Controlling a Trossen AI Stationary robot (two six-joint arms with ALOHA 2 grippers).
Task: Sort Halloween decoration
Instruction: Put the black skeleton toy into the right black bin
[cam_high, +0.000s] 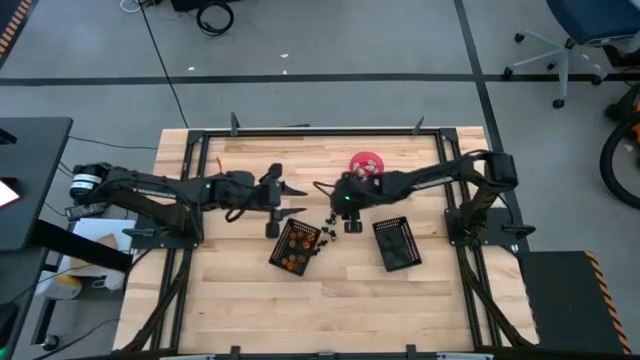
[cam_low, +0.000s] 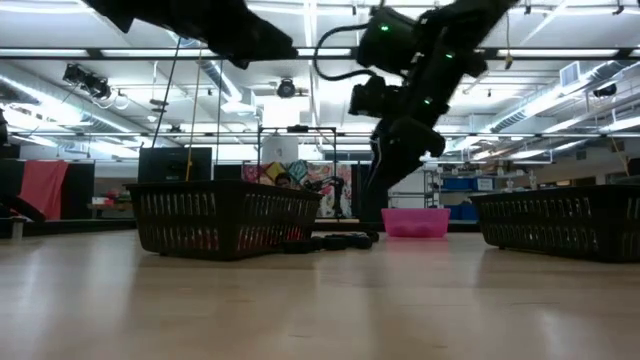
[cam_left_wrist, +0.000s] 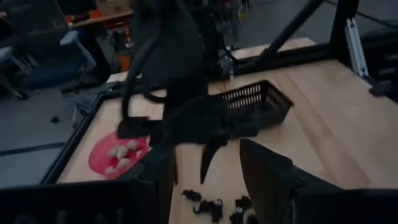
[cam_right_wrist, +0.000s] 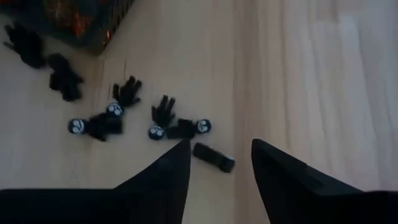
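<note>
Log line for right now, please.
right gripper: open over black pieces | left gripper: open, waiting | orange pieces in left basket

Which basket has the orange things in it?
The left black mesh basket, lying nearer the left arm, holds orange pieces. The right basket shows no orange.
</note>
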